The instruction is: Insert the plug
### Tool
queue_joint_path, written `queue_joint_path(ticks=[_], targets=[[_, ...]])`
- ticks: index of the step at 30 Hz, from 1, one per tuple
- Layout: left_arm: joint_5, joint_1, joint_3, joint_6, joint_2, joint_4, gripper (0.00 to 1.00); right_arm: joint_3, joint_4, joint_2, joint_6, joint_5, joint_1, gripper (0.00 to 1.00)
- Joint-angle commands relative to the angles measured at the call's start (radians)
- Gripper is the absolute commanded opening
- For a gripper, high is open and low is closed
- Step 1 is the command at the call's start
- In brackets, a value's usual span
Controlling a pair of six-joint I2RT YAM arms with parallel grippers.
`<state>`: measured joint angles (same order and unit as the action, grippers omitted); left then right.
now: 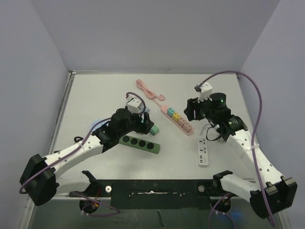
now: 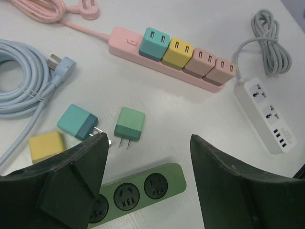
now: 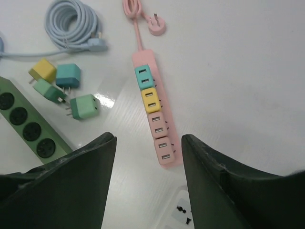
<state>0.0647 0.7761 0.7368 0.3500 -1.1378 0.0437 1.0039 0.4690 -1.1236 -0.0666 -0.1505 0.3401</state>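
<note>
The pink power strip [image 1: 177, 119] lies mid-table with a teal [image 3: 144, 77], a yellow [image 3: 150, 99] and two pink cube plugs [image 3: 156, 125] seated in it. Loose plugs lie to its left: a green one [image 2: 130, 125], a teal one [image 2: 77, 121] and a yellow one [image 2: 46, 147]. The right wrist view shows a second green plug [image 3: 49, 90]. My left gripper [image 2: 147, 140] hangs open above the green power strip [image 2: 138, 188], just short of the loose plugs. My right gripper [image 3: 148, 138] is open and holds nothing, above the pink strip's near end.
A white power strip [image 1: 203, 152] with its grey cable [image 2: 271, 47] lies at the right. A coiled light-blue cable [image 2: 24, 76] lies behind the loose plugs. The pink strip's cord [image 1: 148, 91] coils at the back. White walls enclose the table.
</note>
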Motion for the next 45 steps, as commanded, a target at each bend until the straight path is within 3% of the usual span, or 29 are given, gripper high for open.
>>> queue_joint_path(ticks=[1,7,12,22,31,37,45], targets=[[-0.042,0.001,0.148,0.022,-0.161,-0.041,0.67,-0.1,-0.156,0.126,-0.2,0.008,0.002,0.58],[-0.064,0.006,0.278,-0.004,-0.381,-0.107,0.65,-0.122,-0.112,0.152,-0.339,0.016,0.001,0.58],[-0.143,-0.037,0.36,-0.041,-0.509,-0.174,0.65,-0.174,-0.117,0.162,-0.382,-0.017,0.002,0.58],[-0.111,-0.043,0.479,-0.099,-0.697,-0.291,0.57,-0.253,-0.156,0.192,-0.41,-0.031,0.002,0.57],[-0.127,-0.043,0.492,-0.109,-0.756,-0.32,0.55,-0.263,-0.148,0.177,-0.406,-0.023,0.001,0.56],[-0.131,-0.035,0.48,-0.133,-0.763,-0.3,0.35,-0.261,-0.154,0.166,-0.424,-0.02,0.0,0.56],[-0.152,-0.004,0.398,-0.203,-0.661,-0.193,0.28,-0.295,-0.223,0.148,-0.469,-0.084,-0.001,0.57]])
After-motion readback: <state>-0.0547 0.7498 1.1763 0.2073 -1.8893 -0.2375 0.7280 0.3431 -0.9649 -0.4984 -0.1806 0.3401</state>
